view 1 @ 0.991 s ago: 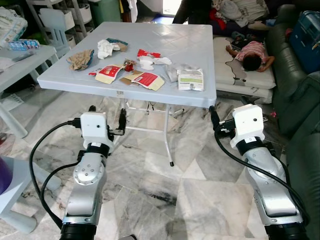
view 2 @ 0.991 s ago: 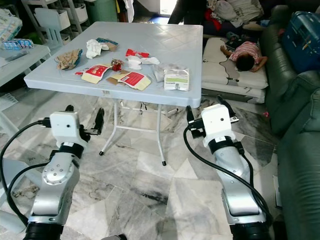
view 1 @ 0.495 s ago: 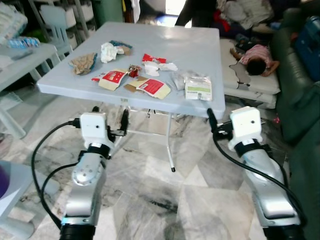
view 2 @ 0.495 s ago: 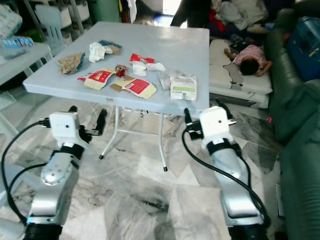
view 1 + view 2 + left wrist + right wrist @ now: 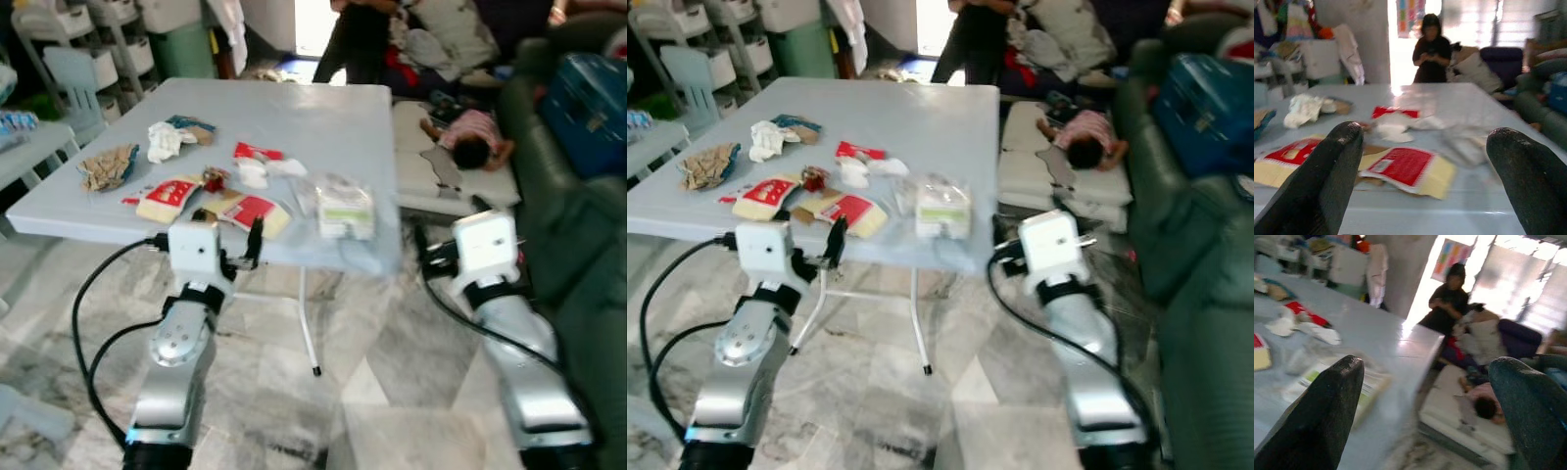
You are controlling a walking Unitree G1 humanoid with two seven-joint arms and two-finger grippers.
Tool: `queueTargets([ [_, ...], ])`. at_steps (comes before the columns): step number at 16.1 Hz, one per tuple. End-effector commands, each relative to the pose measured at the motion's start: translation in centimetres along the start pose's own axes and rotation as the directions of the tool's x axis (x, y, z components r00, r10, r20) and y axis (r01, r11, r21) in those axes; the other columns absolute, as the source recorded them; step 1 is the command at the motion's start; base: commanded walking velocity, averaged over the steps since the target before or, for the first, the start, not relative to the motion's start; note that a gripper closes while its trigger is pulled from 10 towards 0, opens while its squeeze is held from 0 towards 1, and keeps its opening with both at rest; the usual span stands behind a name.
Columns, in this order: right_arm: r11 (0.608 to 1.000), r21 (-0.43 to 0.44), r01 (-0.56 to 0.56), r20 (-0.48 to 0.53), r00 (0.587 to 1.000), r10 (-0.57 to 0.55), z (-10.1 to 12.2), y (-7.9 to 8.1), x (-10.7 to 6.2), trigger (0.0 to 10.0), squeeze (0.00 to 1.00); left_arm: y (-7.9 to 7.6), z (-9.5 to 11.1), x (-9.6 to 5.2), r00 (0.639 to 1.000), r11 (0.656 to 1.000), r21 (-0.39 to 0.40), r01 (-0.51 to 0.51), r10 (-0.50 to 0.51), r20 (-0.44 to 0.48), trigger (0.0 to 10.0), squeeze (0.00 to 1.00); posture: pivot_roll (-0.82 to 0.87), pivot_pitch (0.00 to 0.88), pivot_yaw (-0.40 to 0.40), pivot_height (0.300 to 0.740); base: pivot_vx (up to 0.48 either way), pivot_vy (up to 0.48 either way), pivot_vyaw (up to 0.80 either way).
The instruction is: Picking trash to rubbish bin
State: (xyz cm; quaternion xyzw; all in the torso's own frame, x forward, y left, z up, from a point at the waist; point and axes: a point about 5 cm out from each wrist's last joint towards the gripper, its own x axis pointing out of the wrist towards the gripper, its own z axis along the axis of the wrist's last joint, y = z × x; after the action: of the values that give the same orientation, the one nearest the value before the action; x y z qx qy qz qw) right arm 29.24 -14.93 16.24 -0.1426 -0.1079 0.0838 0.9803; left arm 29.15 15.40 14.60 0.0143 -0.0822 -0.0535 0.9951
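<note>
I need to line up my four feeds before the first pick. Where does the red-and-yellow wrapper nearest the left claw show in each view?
Left eye view: red-and-yellow wrapper at the table's near edge, just beyond the left claw.
Right eye view: same spot, left of the green-and-white packet.
Left wrist view: centre, between the two black fingers.
Right wrist view: I cannot pick it out.
Shared landmark: the green-and-white packet.
</note>
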Motion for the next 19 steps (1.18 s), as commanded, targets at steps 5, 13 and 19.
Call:
queueTargets([
  [5,0.998,0.033,-0.047,-0.001,0.999,0.048,0.2,0.1,-0.2,10.0,0.0,0.1,-0.1,0.0,1.0,1.0,0.005,-0.013,0.013,-0.014,10.0,0.0,-0.03,0.056,-0.037,0.74,0.443,0.0,0.0],
  [13,0.987,0.118,-0.109,-0.027,0.993,0.113,0.1,0.9,-0.4,10.0,0.0,0.2,-0.7,-0.4,0.996,0.996,0.041,-0.074,0.076,-0.043,10.0,0.0,-0.03,0.059,-0.038,0.74,0.0,0.0,0.0],
  [19,0.903,0.323,-0.283,-0.038,0.95,0.311,-0.1,3.8,0.3,10.0,0.0,1.6,-2.0,-4.1,0.988,0.992,0.102,-0.076,0.089,-0.129,10.0,0.0,0.03,0.07,-0.032,0.74,0.0,0.0,0.0],
])
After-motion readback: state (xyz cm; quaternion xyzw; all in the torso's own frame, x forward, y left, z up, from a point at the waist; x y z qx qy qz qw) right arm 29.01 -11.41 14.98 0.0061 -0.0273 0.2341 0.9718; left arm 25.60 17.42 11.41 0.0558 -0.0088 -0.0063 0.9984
